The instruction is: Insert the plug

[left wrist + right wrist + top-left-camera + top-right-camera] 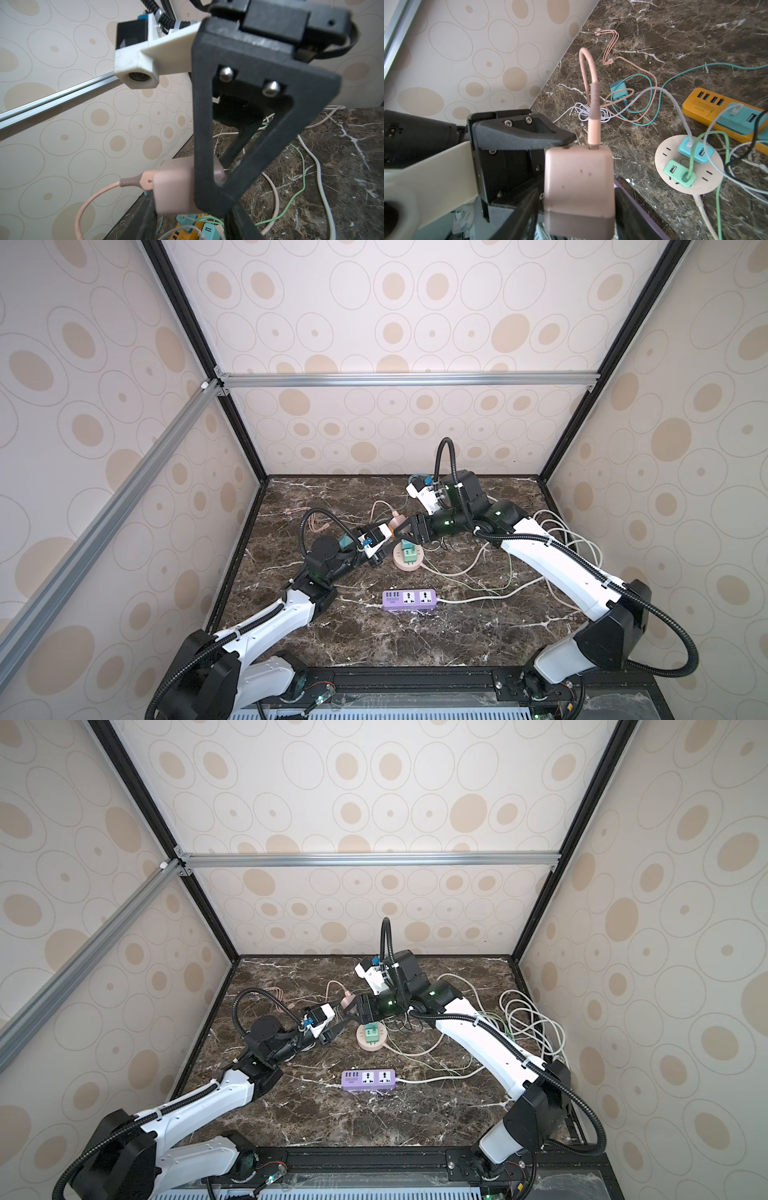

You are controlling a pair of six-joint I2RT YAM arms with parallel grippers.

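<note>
pink plug (pixel 396 522) midair, long axis running back-left, cable (pixel 592 116) exiting that end.

Tangled cables (pixel 465 602) and the round socket (pixel 404 568) crowd the table's (pixel 415 643) right and middle; its front lies open.

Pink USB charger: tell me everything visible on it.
The pink USB charger is a rounded, matte pink plastic cube with a few dark specks. A pink cable with a ribbed collar plugs into one face, arches up, then drops to the marble table. The charger is off the table, gripped by the left gripper, and the right gripper has a finger on either side of it. Its prongs are hidden.
</note>
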